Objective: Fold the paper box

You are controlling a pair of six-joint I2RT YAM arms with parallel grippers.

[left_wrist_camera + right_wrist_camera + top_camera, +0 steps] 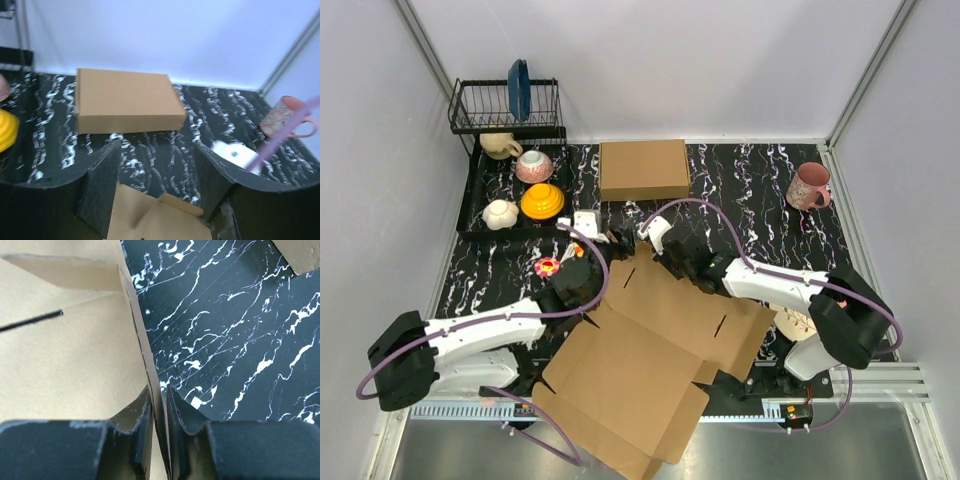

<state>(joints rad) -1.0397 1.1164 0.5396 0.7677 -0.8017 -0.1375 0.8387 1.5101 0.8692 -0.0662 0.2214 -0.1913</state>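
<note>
1. Our right gripper (159, 407) pinches a thin upright flap (142, 347) of the paper box (650, 350), one finger on each face, right at the flap's edge
2. Our left gripper (157, 175) stands spread with nothing between its fingers, above the sheet's far edge
3. The paper box lies mostly flat on the table (760, 190) between both arms, its near corner reaching past the table's near edge
4. We judge these risks: so shallow a pinch may slip as the flap is raised; pulling with one hand alone may drag the whole sheet, off the near edge or toward the closed box (643, 169) behind; a hard squeeze may crease the cardboard away from its fold line
</note>
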